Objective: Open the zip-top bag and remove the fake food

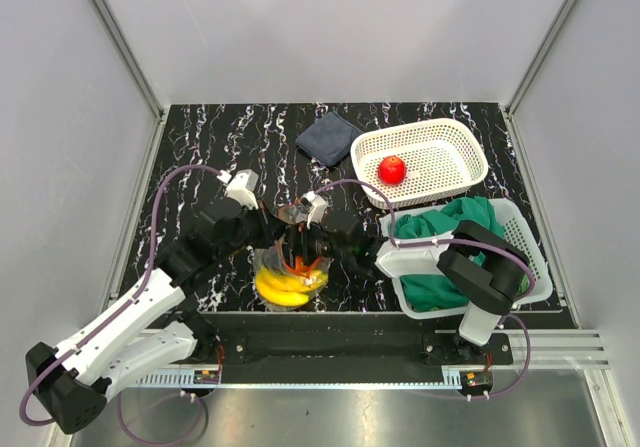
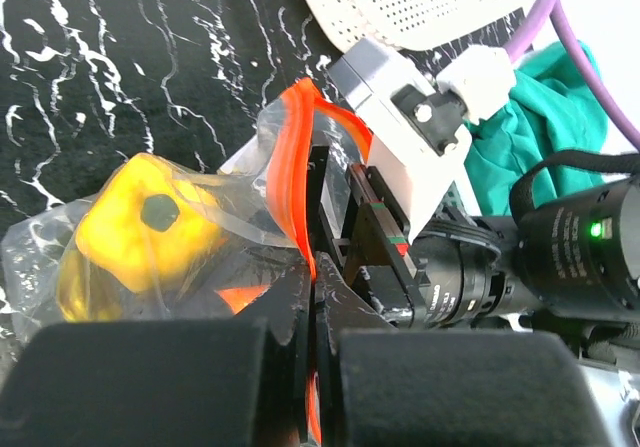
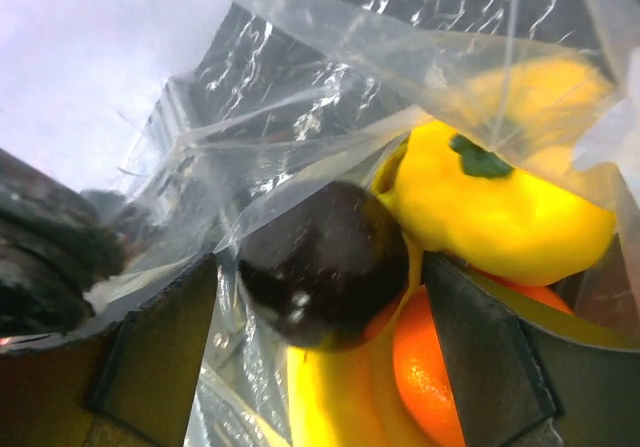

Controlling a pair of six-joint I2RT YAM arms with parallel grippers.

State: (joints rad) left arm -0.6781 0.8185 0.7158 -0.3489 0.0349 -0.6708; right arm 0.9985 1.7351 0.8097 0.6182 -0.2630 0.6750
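Zip-top bag (image 1: 290,272) at bench (image 1: 200,147) centre, between two pincers. Left pincer (image 2: 312,267) clenched on red zip strip (image 2: 290,167). Right pincer (image 3: 320,267) released, fingers wide either side of dark fruit (image 3: 325,277). In bag: one dark fruit, one yellow pepper (image 3: 500,207), one orange (image 3: 430,377), one banana bunch (image 1: 280,287). One apple (image 1: 392,169) in far basket (image 1: 450,132).

Bright, even light is falling from overhead onto the black marbled table (image 1: 200,157), casting only faint, soft shadows. In the left wrist view the white basket (image 2: 430,7) is washing out, and the left gripper (image 2: 312,297) is blurring along the bottom. In the right wrist view the zip-top bag (image 3: 330,77) is catching streaky glare, the dark round fruit (image 3: 320,267) is showing one small highlight, and the upper left is bleaching into pale haze.
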